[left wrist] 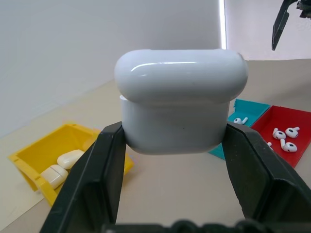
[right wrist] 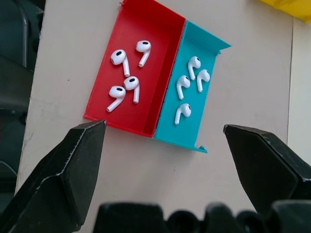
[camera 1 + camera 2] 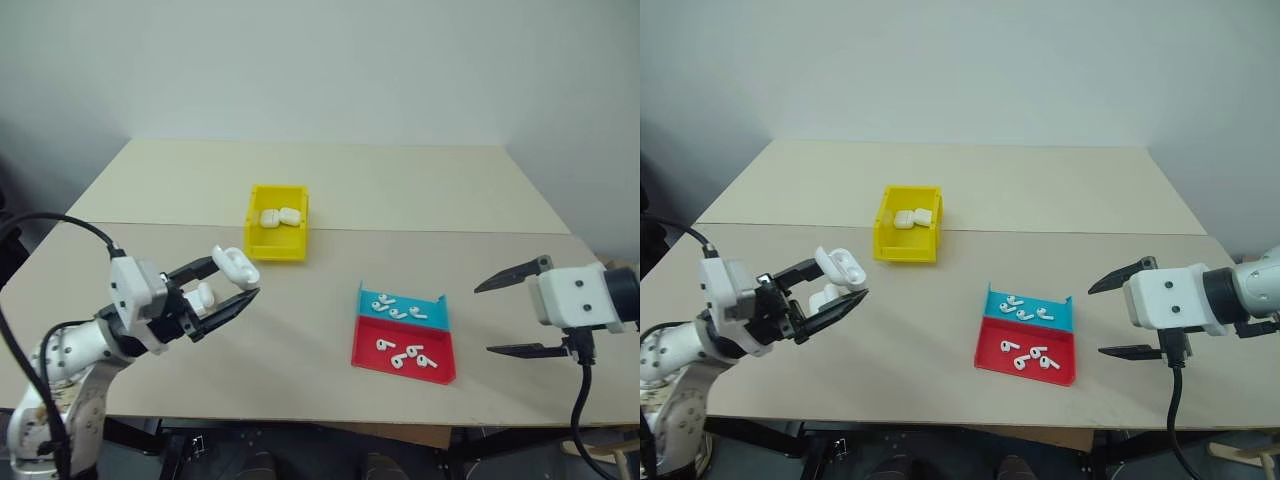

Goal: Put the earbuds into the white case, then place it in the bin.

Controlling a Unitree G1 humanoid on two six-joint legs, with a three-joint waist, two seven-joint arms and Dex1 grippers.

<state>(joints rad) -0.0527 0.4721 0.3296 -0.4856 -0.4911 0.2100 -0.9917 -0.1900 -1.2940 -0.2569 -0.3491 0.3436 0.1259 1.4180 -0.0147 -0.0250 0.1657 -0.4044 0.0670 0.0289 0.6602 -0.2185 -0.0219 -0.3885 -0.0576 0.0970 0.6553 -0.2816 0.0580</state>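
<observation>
Nearby, two spare cases [image 3: 280, 217] lie inside the bin [image 3: 276, 246].

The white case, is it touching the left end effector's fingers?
Touching. The left wrist view shows the white case clamped between both black fingers of the left end effector, with no gap.

The white case [image 1: 181, 102] blocks much of the worktop [image 1: 160, 194] behind it, and the black fingers [image 1: 90, 179] cover its lower corners. The bin [image 2: 291, 7] is partly hidden by the left black finger. The earbuds [image 3: 405, 354] are too small to tell left from right
</observation>
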